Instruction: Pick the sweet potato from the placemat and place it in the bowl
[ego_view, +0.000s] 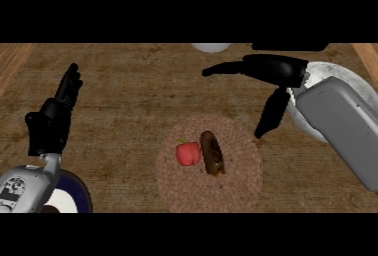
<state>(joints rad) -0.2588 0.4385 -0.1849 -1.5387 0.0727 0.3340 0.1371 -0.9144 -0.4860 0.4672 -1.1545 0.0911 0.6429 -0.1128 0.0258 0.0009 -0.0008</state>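
Observation:
A dark brown sweet potato (212, 153) lies lengthwise on a round woven placemat (210, 187) at the centre of the head view. A red bell pepper (187, 153) sits just left of it on the same mat. My right hand (272, 72) hovers above and to the right of the mat, open, with its fingers spread and one pointing down toward the mat's upper right rim. It holds nothing. A white bowl (353, 86) sits at the right, mostly hidden behind my right forearm. My left hand (55, 114) rests open at the left, fingers up.
A dark blue plate (77, 192) shows at the lower left under my left forearm. A pale round object (212, 47) sits at the top edge. Wooden strips (13, 60) border the counter left and right.

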